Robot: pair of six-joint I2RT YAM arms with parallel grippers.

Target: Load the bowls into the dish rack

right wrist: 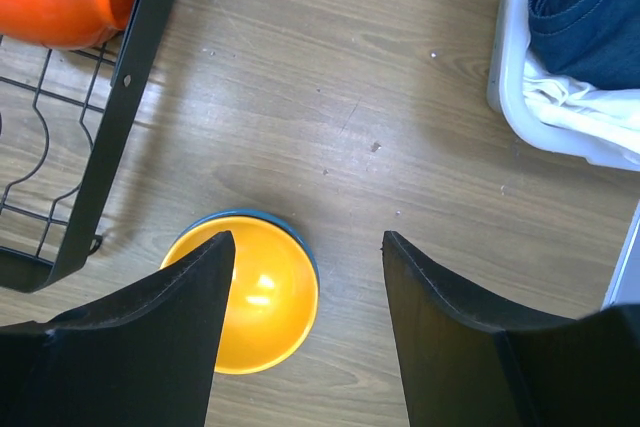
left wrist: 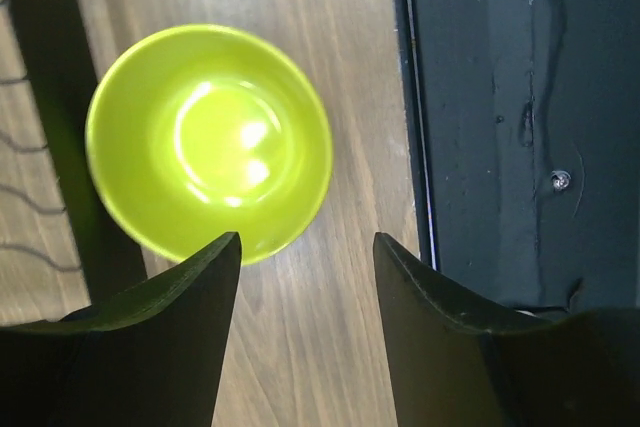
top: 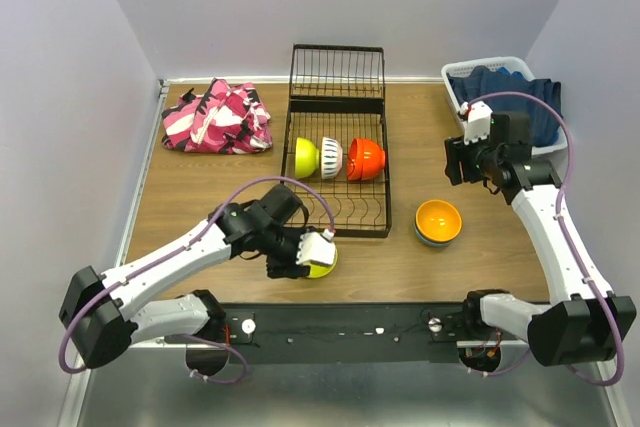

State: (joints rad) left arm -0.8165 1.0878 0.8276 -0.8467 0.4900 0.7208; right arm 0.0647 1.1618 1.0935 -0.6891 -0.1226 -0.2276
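- The left jaws are partly open, closing and gripping nothing, low over the worktop point(left wrist: 330, 37) near its front edge.
- A lime bowl point(left wrist: 208, 142) is sitting upright on the worktop just past the fingertips. In the wrist view the left finger point(left wrist: 170, 347) is overlapping its rim, and contact cannot be told.
- From above, this near bowl point(top: 326, 265) is lying just in front of the rack point(top: 337, 100), partly hidden by the left wrist.
- Three bowls are standing on edge in a row among the rack's tines, the last slightly apart from the others. They are a second lime one point(top: 305, 156), a white one point(top: 331, 157) and a red-orange one point(top: 366, 158).
- The right jaws are standing open and empty, hanging above bare worktop between the rack and the basket point(top: 480, 65).
- An orange bowl point(top: 438, 219) is sitting upright, nested inside a blue bowl point(right wrist: 245, 214) of which only the rim is showing.
- This pair is resting on the worktop to the right of the rack's near corner, apart from it and below the right jaws.
- The white basket at the back right is holding blue clothing point(top: 520, 97).
- A pink camouflage cloth point(top: 218, 117) is lying at the back, left of the rack.
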